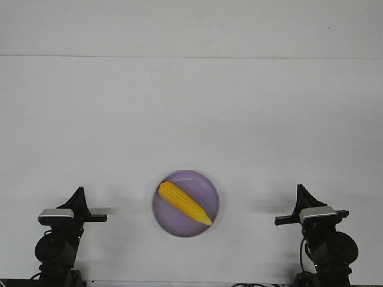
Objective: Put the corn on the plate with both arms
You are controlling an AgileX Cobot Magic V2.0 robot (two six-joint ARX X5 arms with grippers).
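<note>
Where it tapers, yellow-orange corn (184, 202) diagonal on lavender plate (207, 184).

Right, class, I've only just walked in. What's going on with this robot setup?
Nothing is being handled right now. The corn lies diagonally on the lavender plate in the middle of the white table. The left gripper and right gripper sit apart on either side, touching nothing. Their fingers look closed.
</note>
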